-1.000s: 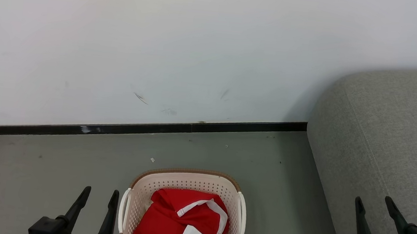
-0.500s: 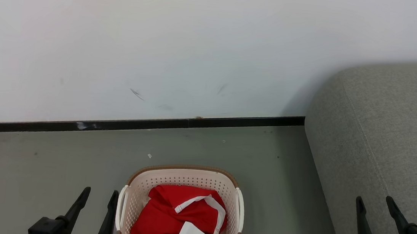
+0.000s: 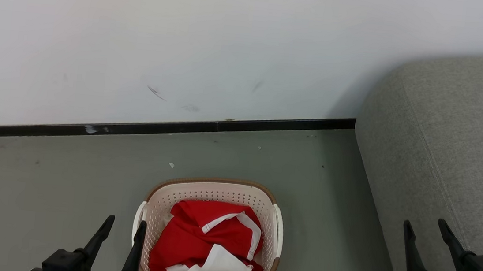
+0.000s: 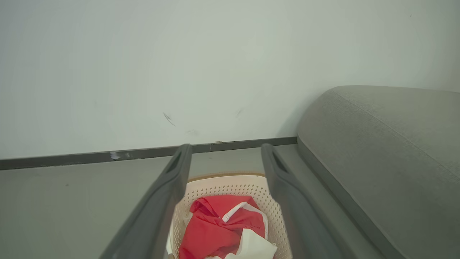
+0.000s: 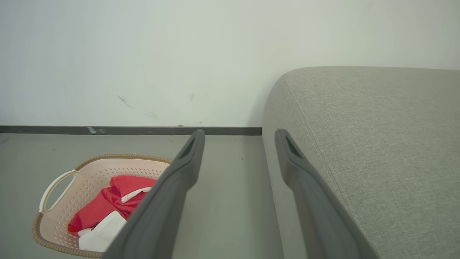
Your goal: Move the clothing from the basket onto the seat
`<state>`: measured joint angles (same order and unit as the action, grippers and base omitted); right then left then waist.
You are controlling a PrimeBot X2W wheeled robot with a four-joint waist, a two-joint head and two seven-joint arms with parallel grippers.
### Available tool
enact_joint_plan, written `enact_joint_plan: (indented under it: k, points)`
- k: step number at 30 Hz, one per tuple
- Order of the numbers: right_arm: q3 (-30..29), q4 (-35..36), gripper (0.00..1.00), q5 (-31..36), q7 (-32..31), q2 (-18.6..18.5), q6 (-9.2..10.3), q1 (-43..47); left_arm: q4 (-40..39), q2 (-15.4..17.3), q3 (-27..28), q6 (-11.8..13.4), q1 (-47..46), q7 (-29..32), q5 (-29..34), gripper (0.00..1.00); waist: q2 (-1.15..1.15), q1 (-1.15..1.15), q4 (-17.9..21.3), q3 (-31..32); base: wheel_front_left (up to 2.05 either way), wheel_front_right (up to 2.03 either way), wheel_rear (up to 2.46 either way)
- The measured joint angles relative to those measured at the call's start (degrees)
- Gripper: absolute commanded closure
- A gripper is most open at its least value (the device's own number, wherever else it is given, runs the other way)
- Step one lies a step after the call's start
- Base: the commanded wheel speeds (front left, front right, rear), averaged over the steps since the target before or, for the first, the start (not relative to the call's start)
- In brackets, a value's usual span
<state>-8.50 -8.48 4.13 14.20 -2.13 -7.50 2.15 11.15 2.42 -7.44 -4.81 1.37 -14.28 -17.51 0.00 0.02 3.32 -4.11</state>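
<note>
Floor [image 3: 41,187] beneath splayed left claw [image 3: 126,221]

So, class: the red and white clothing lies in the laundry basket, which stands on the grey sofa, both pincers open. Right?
No. The laundry basket stands on the floor beside the grey sofa, not on it, as the head view shows. The red and white clothing does lie in it, and the left pincer and right pincer are open.

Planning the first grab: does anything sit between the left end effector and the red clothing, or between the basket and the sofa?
Nothing visible does. The clothing lies uncovered in the open-topped basket, whose left wall stands just beside the open left end effector. Between basket and seat lies only floor.
</note>
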Motion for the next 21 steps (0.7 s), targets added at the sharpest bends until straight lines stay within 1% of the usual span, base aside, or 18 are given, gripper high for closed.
enact_joint_plan:
  k: [15,21]
  points:
    - [2.1,0.9,0.00,-0.1,0.0,0.0,0.00,-4.0,0.8,-0.1,-3.9,-0.4,-4.4,0.0,0.8,0.00,0.00,0.00,-0.1,-6.2,0.00,0.00,0.00]
    - [2.5,1.5,0.00,-0.6,0.0,0.0,0.00,-6.1,2.4,-0.1,-6.1,-0.5,-7.3,0.0,2.8,0.00,0.00,-0.01,0.0,-9.4,0.00,0.00,0.00]
